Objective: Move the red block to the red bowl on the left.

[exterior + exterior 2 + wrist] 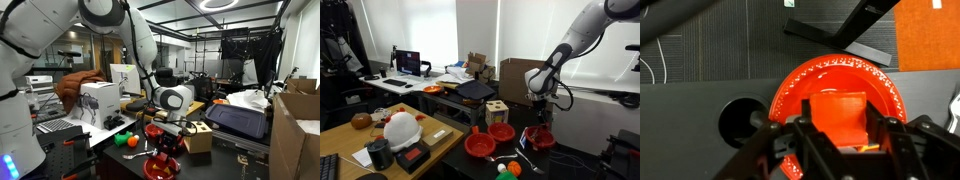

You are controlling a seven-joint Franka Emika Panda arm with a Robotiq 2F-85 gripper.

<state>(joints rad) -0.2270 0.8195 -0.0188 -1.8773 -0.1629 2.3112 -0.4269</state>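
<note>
Claw (840,130) pinches the red block (838,110); block hangs over red bowl (840,72).

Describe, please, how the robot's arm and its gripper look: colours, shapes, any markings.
The arm is made of glossy white, rounded segments with dark rings at the joints. In both exterior views it looks thick and tubular. A blue light glows on its base. The gripper is black, with two blocky, angular fingers. No markings are readable.
</note>
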